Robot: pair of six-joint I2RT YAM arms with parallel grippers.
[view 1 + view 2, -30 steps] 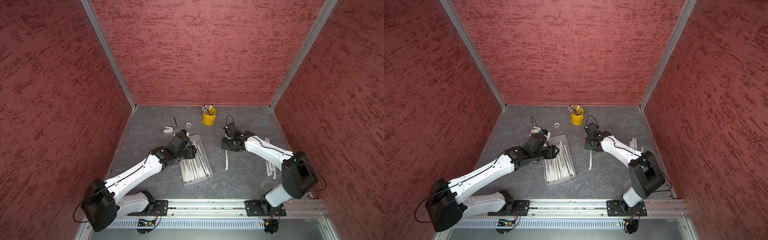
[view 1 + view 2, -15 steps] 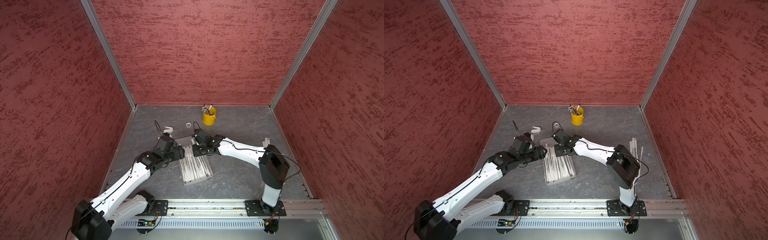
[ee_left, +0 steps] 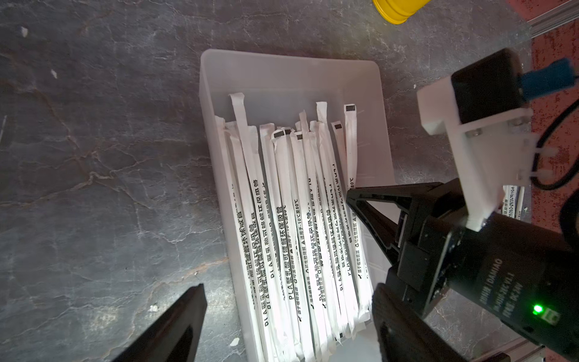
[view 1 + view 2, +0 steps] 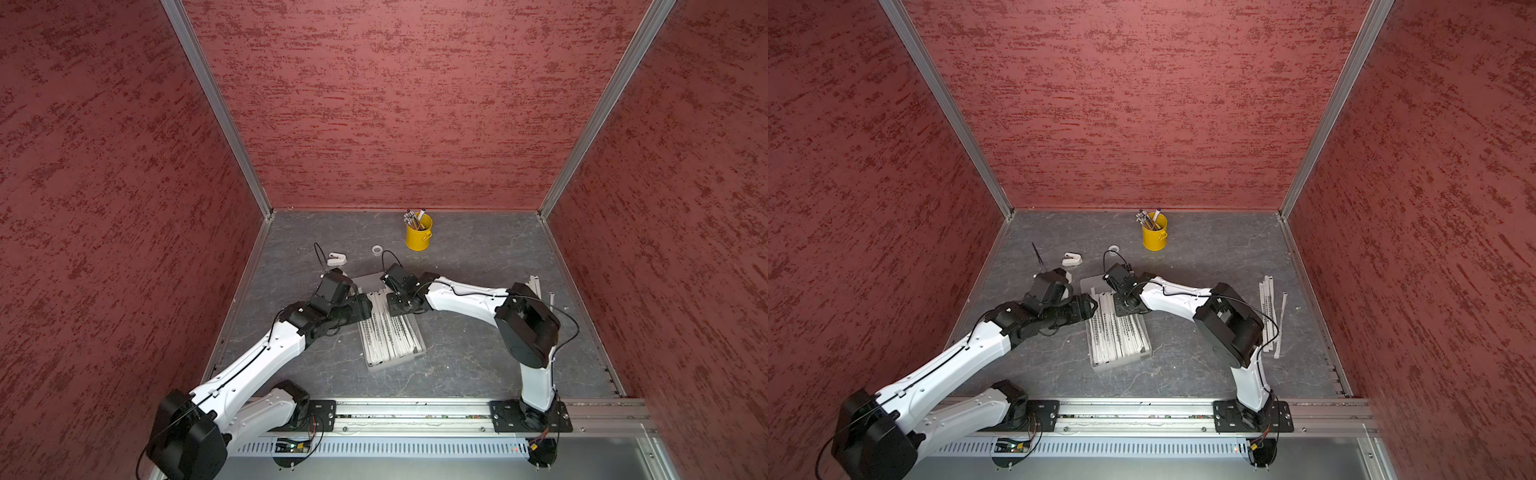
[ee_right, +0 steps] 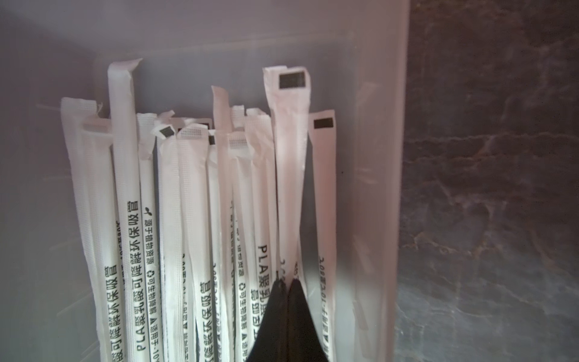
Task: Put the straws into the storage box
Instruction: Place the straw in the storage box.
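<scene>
Box (image 3: 282, 72): sits on the grey table (image 4: 478, 257), between the two grippers.
Straws (image 3: 291, 219): most lie lengthwise in the box, packed side by side. A few loose straws (image 4: 1268, 311) lie on the table, well apart from the box.
Right gripper (image 5: 286, 282): over the box near one long wall, clenched on one of the straws.
Left gripper (image 3: 289, 286): released, fingers spread wide at the box's long side, holding nothing.

Top views overlook everything; wrist views closely share storage box (image 3: 282, 75) (image 5: 376, 94).
</scene>
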